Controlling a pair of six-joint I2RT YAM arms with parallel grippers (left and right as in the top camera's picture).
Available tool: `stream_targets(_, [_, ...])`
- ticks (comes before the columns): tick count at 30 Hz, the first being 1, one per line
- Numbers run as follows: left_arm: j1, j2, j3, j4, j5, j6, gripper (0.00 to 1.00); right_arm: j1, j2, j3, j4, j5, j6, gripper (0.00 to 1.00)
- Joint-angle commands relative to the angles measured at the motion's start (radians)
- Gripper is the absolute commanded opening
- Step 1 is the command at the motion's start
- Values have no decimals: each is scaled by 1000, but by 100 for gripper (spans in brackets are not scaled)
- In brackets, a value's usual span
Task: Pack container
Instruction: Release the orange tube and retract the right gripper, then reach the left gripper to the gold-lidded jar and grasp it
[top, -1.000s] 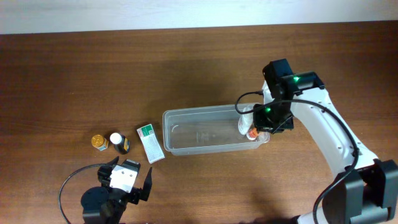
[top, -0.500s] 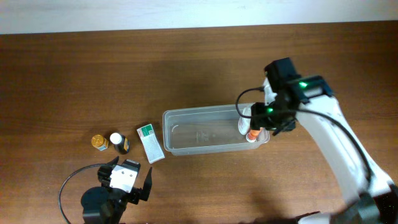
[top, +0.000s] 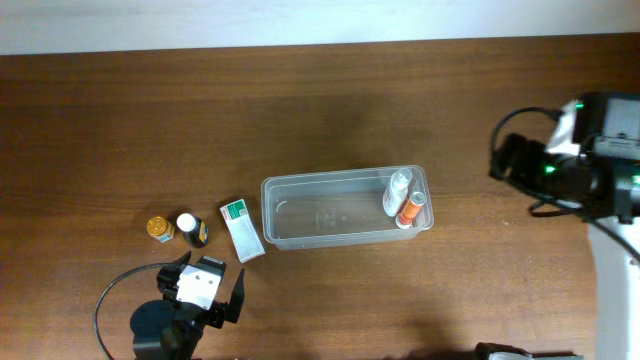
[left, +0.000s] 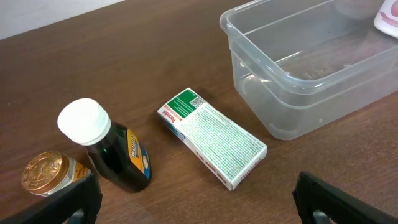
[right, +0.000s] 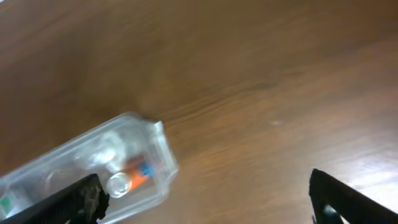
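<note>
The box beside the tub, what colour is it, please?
White box with a green end; the left wrist view shows it best.

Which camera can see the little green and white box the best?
The left wrist camera. The box lies close and sharp there, its green end and print showing. The overhead view shows it small, lying beside the container. The blurry right wrist view doesn't clearly show it.

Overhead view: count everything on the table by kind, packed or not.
Bottles: 4 (white bottle and orange bottle in the container; dark bottle and gold-capped bottle outside)
Boxes: 1 (green-and-white box)
Containers: 1
Total: 6
</note>
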Motion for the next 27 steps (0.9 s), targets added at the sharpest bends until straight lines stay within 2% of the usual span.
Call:
stream_targets(1, [5, -9, -4, 2, 14, 8, 100, -60, 13, 9, -4, 7, 5, 98])
stream_targets(7, [5, -9, -4, 2, 14, 8, 99, -76, 21, 9, -4, 7, 5, 98])
stream_targets(11, [5, -9, -4, 132, 27, 16, 99, -76, 22, 9, 6, 7, 5, 98])
stream_targets(15, [5, -9, -3, 197, 62, 12, 99, -76, 22, 9, 6, 7, 5, 98])
stream_targets(17, [5, -8, -1, 262, 73, -47, 100, -76, 22, 9, 6, 7, 5, 99])
stream_targets(21, [5, 15, 56, 314, -67, -211, 100, -76, 22, 9, 6, 7, 4, 98])
stream_targets(24, [5, 79, 156, 292, -163, -220, 99, -76, 22, 9, 6, 7, 4, 98])
stream_targets(27, [5, 200, 296, 199, -286, -221, 99, -76, 22, 9, 6, 7, 4, 98])
